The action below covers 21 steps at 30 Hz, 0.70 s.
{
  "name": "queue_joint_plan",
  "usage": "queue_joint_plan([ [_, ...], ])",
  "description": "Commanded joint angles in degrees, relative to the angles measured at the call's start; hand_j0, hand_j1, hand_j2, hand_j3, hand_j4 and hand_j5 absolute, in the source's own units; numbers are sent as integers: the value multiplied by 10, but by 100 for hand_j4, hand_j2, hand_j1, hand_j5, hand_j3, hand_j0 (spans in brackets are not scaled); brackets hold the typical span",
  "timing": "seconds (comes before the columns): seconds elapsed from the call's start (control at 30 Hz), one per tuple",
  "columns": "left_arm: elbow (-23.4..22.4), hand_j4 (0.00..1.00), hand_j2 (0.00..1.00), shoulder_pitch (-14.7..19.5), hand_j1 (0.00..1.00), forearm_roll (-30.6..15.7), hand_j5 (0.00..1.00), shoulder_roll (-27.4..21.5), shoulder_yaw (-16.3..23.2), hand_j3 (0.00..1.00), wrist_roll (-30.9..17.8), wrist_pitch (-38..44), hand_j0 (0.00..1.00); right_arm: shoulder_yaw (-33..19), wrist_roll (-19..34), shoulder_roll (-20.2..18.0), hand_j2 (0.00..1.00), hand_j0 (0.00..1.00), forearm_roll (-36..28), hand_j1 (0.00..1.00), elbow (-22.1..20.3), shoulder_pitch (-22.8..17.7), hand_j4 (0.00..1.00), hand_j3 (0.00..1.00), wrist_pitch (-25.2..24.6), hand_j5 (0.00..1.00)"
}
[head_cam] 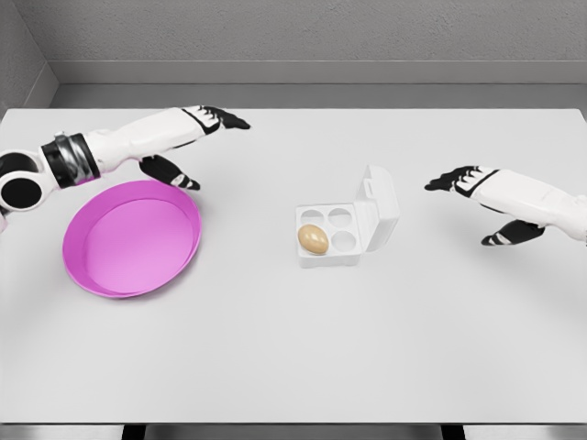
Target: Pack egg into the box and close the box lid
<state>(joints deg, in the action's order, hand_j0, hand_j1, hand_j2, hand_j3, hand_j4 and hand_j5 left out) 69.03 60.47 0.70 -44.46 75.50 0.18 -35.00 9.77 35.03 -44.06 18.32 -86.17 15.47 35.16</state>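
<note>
The pink bowl [131,238] is sitting near-left while the egg [313,238] is resting in the box [327,252], and I'm holding my empty right hand [477,197] spread, risking knocking the box aside when pushing its lid [380,205].

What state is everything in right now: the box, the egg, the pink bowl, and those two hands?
Box: lid open, tilted up on the right.
Egg: sitting in the box's front-left cup.
Bowl: upright, nothing in it.
Left hand: open, holding nothing.
Right hand: open, holding nothing.
</note>
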Motion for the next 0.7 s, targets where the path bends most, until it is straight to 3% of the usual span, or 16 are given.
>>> queue_joint_plan([
  [0.0,11,100,100,0,100,-3,100,-17,-12,100,-1,0,100,9,0,0,100,100,-4,100,-6,0,100,100,-2,100],
  [0.27,46,100,100,-17,100,-2,100,-69,-38,100,-3,0,100,19,0,-1,100,100,-4,100,-5,4,100,100,-2,100],
  [0.4,47,100,100,-30,100,-2,100,-74,-38,100,-3,0,100,40,0,1,100,100,-4,100,-8,8,100,100,-2,100],
  [0.53,51,100,100,-51,100,-2,100,-75,-69,100,-3,0,100,61,0,6,100,100,-4,100,-10,15,100,100,-2,100],
  [0.67,51,100,100,-51,100,-1,100,-72,-69,100,-3,0,100,67,0,14,100,100,-4,100,-22,14,100,100,-2,100],
])
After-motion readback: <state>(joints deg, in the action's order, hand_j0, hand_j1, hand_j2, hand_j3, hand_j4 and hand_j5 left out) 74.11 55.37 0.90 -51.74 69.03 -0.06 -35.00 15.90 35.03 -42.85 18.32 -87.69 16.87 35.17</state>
